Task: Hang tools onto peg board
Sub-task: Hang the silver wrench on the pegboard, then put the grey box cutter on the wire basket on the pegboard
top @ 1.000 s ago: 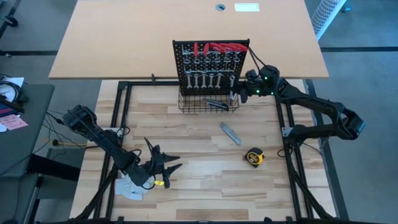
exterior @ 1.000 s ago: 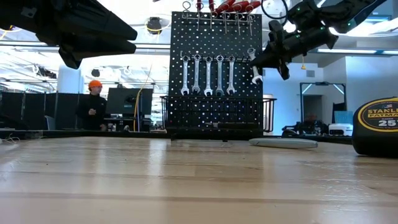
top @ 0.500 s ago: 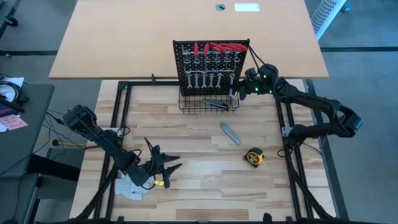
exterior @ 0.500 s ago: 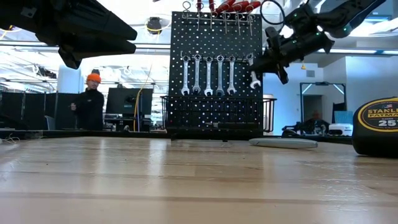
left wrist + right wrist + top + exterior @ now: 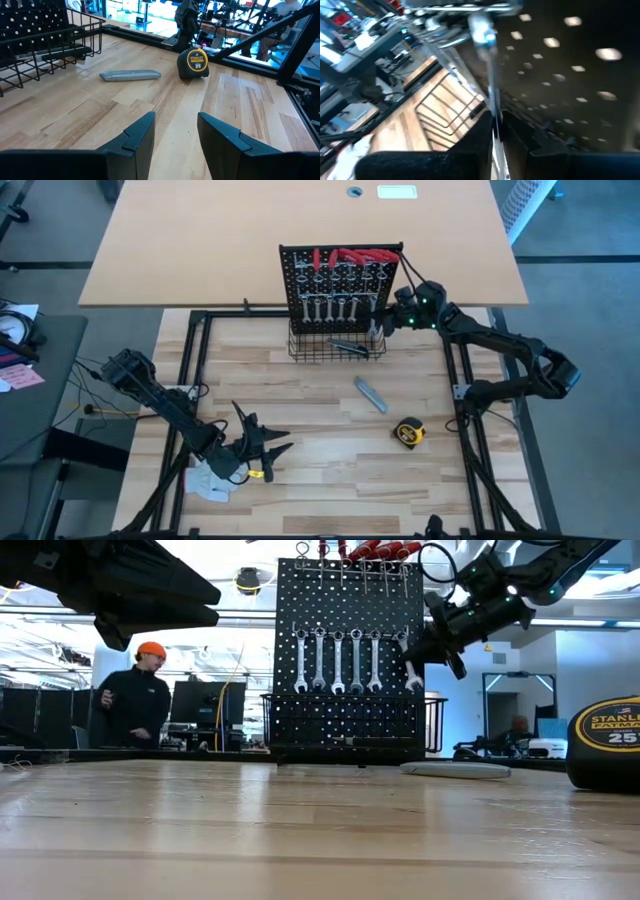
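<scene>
2 grippers are showing from above, the right gripper (image 5: 388, 323) having closed in on the peg board (image 5: 340, 275) gripping a silver wrench (image 5: 409, 660), now level with 5 hung wrenches (image 5: 338, 660) in the low view, while the left gripper (image 5: 175, 137) is idling open near the white glove.

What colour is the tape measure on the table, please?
Yellow and black; the tape measure shows best in the left wrist view.

Standing upright at the table's far edge: black perforated peg board (image 5: 338, 290), carrying red-handled tools (image 5: 345, 256) above silver wrenches (image 5: 336, 661); lying flat nearer: grey utility knife (image 5: 370, 394), yellow-black tape measure (image 5: 407, 433).
</scene>
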`<act>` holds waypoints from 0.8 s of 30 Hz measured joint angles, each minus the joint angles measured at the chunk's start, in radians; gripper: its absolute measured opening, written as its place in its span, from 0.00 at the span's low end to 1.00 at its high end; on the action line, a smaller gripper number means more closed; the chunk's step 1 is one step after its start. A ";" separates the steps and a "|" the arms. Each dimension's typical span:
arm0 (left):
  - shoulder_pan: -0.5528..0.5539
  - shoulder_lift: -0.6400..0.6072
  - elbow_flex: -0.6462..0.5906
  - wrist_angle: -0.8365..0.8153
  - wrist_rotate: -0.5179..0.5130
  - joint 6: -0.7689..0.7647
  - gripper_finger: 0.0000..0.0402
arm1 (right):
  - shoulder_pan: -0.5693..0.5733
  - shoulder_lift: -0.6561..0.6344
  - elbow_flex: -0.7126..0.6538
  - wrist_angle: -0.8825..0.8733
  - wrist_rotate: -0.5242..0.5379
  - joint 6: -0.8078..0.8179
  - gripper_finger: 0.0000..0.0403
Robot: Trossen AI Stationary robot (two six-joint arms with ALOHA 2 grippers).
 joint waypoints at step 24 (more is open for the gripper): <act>0.000 0.000 0.000 0.000 0.001 -0.013 0.36 | 0.203 -0.347 -0.040 -0.419 0.281 -0.275 0.35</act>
